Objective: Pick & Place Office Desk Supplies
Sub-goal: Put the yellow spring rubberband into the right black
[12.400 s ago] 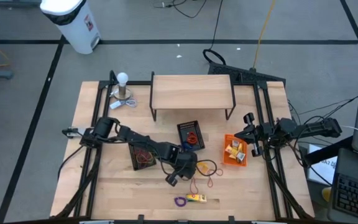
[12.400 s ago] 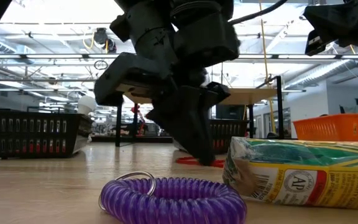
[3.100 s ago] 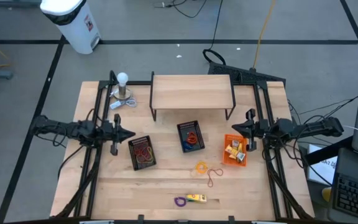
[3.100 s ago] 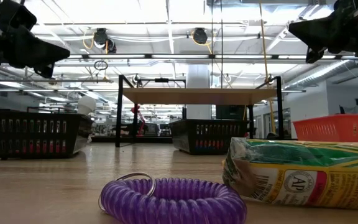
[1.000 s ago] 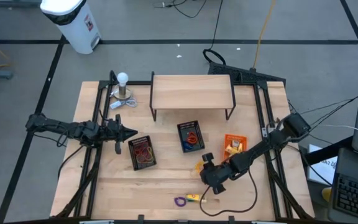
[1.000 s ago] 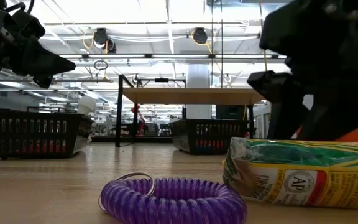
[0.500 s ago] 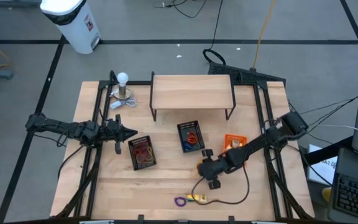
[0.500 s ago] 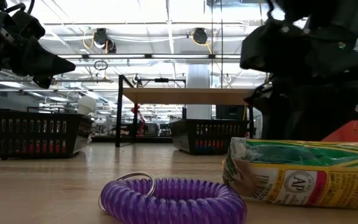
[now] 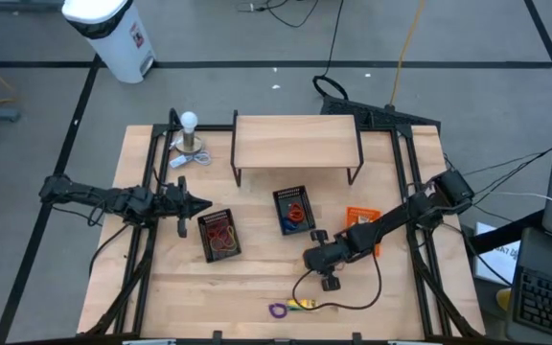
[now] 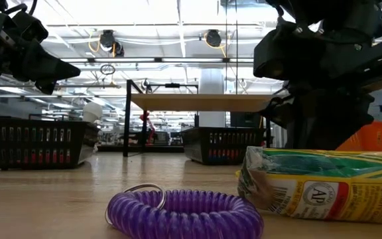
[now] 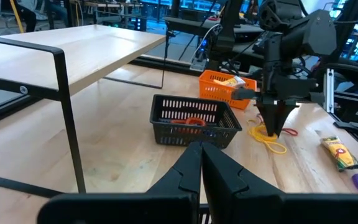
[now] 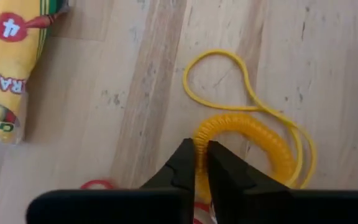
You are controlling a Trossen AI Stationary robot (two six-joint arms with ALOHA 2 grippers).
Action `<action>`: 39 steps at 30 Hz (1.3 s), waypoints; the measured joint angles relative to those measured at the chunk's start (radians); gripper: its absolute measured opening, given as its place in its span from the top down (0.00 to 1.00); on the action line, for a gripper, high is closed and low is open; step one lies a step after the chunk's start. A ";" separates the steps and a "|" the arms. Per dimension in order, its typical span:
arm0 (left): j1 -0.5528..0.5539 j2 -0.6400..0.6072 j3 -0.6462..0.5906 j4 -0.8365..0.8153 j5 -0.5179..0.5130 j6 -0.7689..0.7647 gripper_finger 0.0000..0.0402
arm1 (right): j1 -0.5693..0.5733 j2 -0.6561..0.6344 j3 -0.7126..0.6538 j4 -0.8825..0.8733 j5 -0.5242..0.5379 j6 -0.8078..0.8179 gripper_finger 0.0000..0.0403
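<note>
A yellow coiled band [image 12: 253, 134] with a thin yellow loop [image 12: 219, 74] lies on the table beside a red loop [image 12: 95, 185]. My right gripper [image 12: 201, 148] [image 9: 312, 257] stands over it, shut on the coil. A yellow crayon packet [image 9: 302, 305] [image 10: 323, 182] and a purple coil [image 9: 277, 310] [image 10: 184, 212] lie flat near the table's front edge. My left gripper [image 9: 199, 203] [image 11: 201, 149] hovers shut at the table's left, above the left black basket [image 9: 218, 235], holding nothing. My right gripper pinches one end of the yellow coil [image 12: 202, 132] between its two fingertips. The fingers slant down at it from above and from the table's right. The rest of the coil and its thin loop lie slack on the table.
A second black basket [image 9: 293, 209] with red and blue loops stands mid-table, with an orange basket [image 9: 360, 225] to its right. A wooden shelf on black legs [image 9: 295, 144] spans the back. A white ball-topped stand [image 9: 190, 134] sits at the far left corner.
My right gripper has gone a little toward the table's left and far edges, rolling as it went, and has come over the yellow coil. Its fingers have shut on the coil's end. The coil still lies on the table.
</note>
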 joint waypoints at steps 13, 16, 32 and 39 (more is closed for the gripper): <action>0.000 0.000 0.000 0.000 0.000 -0.004 0.96 | -0.013 -0.374 0.000 0.107 -0.204 0.080 0.98; 0.000 0.000 0.000 0.000 0.000 -0.005 0.96 | -0.012 -0.441 -0.012 0.112 -0.205 0.053 0.99; 0.000 0.000 0.000 -0.004 -0.006 0.003 0.96 | -0.144 -1.034 -0.353 0.265 -0.037 -0.118 1.00; 0.000 0.000 0.000 0.001 -0.075 0.020 0.96 | -0.218 -1.287 -0.534 0.365 -0.098 -0.128 1.00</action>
